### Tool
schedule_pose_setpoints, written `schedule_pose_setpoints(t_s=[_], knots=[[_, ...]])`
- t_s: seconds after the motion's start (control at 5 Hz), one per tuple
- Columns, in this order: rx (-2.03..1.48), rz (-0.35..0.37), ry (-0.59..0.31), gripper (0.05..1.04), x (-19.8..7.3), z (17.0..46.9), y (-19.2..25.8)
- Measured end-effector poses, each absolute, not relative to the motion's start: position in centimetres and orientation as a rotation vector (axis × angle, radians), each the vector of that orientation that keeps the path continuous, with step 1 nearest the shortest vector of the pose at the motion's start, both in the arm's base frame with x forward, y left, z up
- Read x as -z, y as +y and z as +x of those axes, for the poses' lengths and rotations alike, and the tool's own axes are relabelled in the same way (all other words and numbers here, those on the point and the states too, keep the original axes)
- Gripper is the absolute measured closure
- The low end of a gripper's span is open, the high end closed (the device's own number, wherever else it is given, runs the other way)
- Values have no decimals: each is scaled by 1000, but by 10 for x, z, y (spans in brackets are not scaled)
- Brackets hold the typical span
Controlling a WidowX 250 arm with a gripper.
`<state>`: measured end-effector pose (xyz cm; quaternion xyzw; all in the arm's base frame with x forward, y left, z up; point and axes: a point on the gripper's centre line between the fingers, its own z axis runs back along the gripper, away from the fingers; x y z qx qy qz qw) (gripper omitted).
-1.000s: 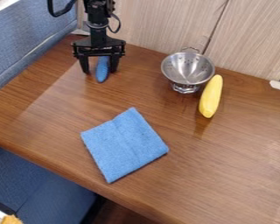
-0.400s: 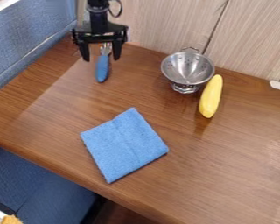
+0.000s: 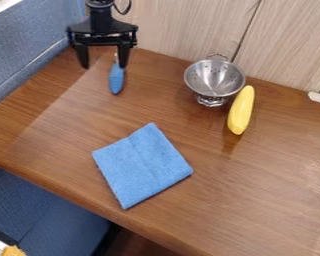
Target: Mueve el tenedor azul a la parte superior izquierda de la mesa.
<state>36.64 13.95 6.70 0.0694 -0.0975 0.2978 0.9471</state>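
Note:
The black gripper (image 3: 104,67) hangs over the upper left part of the wooden table (image 3: 56,145), its two fingers wide apart with nothing between them. The blue-handled fork (image 3: 116,80) lies on the table there, handle toward the camera. Its metal end is mostly hidden behind the gripper's right finger, whose tip appears just over the top of the handle.
A metal colander (image 3: 215,79) stands near the back wall, with a yellow oblong object (image 3: 241,110) beside it on the right. A folded blue cloth (image 3: 142,166) lies around the middle of the table. Blue padded seating borders the left edge.
The gripper has risen away from the fork, then shifted left, and its fingers have spread wider. The fork has stayed where it was.

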Motion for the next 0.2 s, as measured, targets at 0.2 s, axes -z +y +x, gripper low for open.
schedule_pose_setpoints(t_s=[0.2], knots=[[-606,141,-203,84,-68,367,140]])
